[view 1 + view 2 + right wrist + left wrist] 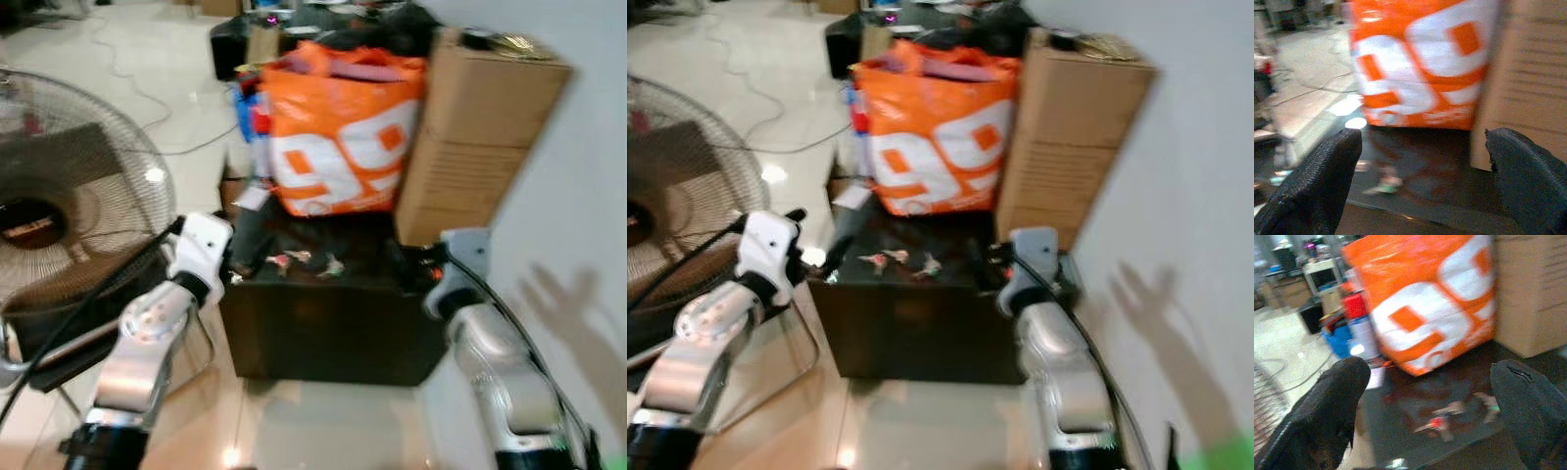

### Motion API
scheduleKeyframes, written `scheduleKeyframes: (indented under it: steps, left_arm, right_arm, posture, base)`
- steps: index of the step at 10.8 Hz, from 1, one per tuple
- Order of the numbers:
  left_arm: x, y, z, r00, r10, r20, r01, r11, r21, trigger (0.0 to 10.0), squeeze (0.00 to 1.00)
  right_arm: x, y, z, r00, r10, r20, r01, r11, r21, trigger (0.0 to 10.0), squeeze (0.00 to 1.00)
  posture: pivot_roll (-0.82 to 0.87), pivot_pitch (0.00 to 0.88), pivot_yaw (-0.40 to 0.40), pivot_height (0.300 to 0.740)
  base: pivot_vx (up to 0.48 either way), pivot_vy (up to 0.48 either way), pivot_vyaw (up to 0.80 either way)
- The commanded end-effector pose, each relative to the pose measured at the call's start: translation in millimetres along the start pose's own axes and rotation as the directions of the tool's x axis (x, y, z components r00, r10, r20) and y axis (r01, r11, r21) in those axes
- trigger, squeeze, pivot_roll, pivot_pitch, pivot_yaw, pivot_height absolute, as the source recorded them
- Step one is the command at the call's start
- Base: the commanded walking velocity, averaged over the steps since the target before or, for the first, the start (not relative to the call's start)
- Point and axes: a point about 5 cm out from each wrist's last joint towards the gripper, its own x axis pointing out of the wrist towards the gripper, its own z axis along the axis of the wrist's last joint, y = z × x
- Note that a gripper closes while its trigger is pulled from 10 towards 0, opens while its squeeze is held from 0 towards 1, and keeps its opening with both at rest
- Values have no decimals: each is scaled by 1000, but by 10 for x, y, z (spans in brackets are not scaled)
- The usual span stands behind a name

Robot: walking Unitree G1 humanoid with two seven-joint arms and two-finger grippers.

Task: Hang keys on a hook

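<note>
The left gripper (1425, 416) is hovering with its two black fingers (1322, 416) spread wide and nothing between them, reaching in toward the left front edge of a dark low table (323, 333); the right gripper (1425, 181) is likewise standing released, its fingers (1528, 181) far apart and empty, poised at the table's right front corner. Beyond them, the largest thing in sight is a standing fan (69, 196), its round wire guard rising at the robot's left over the pale tiled floor (167, 59). A tall cardboard box (475, 137) is leaning at the right rear of the table, beside the white wall (588, 196), and just to its left a big orange bag (343, 132) with white numerals is sitting on the tabletop, stuffed full. Left of the bag some cans and bottles, one red-capped (1354, 306), are standing beside a blue thing; blur is hiding what they are. A loose cable (147, 98) is trailing across the floor farther back. The keys (304, 261) are lying flat on the tabletop near its front edge, in front of the bag and between the two grippers, touching neither. They are showing as a small scattered cluster with red and green tabs, its long axis running roughly side to side along the table's front edge; blur is making it impossible to tell which way any single key is pointing.
</note>
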Motion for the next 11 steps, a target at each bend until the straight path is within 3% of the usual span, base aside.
scheduleKeyframes:
  steps: [1, 3, 4, 5, 7, 11]
  left_arm:
    - [26, -25, 51, 1000, -12, 20, 12, 1000, 3, 10000, 0]
    - [24, -27, 50, 1000, -14, 19, 14, 1000, 5, 10000, 0]
    - [26, -31, 48, 1000, -19, 17, 19, 1000, 5, 10000, 0]
    - [26, -49, 34, 999, -43, 7, 43, 999, 6, 10000, 0]
    - [19, -67, 18, 997, -77, -6, 77, 997, 16, 10000, 0]
    - [-47, -109, -31, 995, -99, -24, 99, 995, 15, 10000, 0]
  right_arm:
    - [2, -63, 53, 1000, -17, 14, 17, 1000, -20, 10000, 1000]
    - [5, -67, 47, 1000, -22, 9, 22, 1000, -21, 10000, 1000]
    - [6, -78, 32, 1000, -29, -4, 29, 999, -20, 10000, 890]
    - [5, -107, -30, 998, -41, -56, 40, 999, -20, 10000, 0]
    - [14, -165, -128, 990, -45, -131, 41, 998, -37, 10000, 0]
    - [60, -125, -160, 980, 41, -195, -65, 991, -115, 10000, 0]
  posture:
    - [6, 0, -20, 740]
    - [9, 0, -25, 740]
    - [10, 0, -26, 740]
    - [11, 0, -26, 740]
    - [9, 0, -24, 740]
    - [3, 0, -37, 740]
  base:
    - [352, 0, 0]
    - [352, 0, 0]
    - [352, 0, 0]
    - [352, 0, 0]
    - [347, 0, 0]
    - [339, 0, 0]
